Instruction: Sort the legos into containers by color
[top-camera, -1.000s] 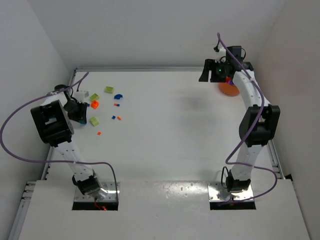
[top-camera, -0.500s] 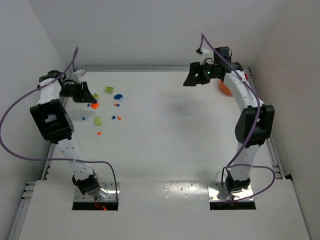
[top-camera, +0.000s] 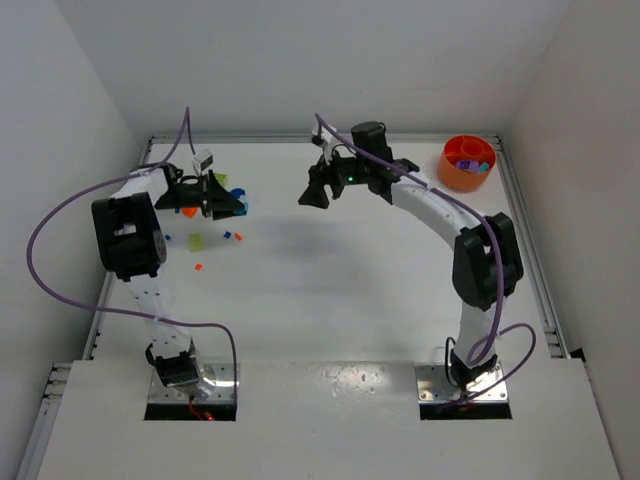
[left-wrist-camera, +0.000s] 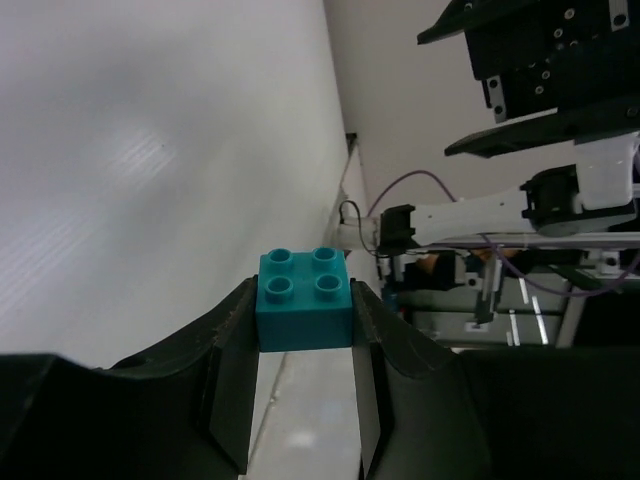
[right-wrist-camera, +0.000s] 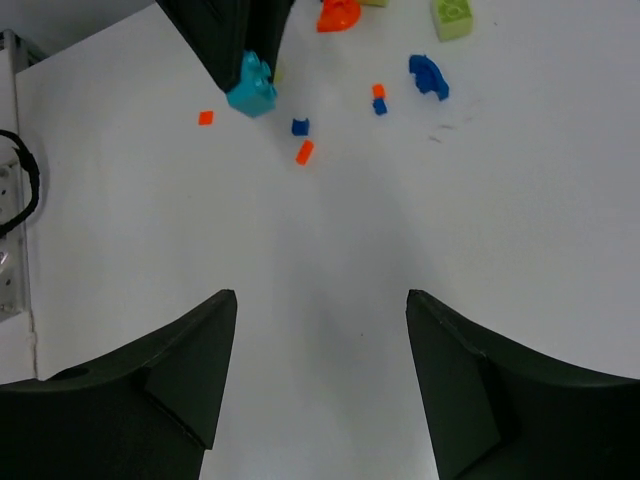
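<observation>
I see a white table (top-camera: 340, 290) with a faint sheen. A metal rail (top-camera: 546, 300) runs along its right edge. Plain white walls (top-camera: 300, 70) enclose it.

A brick (left-wrist-camera: 303, 310) is showing teal in the black left gripper (left-wrist-camera: 303, 292); the bowl (top-camera: 455, 178) at two o'clock is glowing orange, holding purple and blue bits; toward ten o'clock an orange lego (right-wrist-camera: 338, 14), a blue lego (right-wrist-camera: 428, 77) and a yellow-green lego (right-wrist-camera: 452, 17) are lying on the white table (right-wrist-camera: 400, 220); a cable (top-camera: 60, 220) is trailing purple.
</observation>
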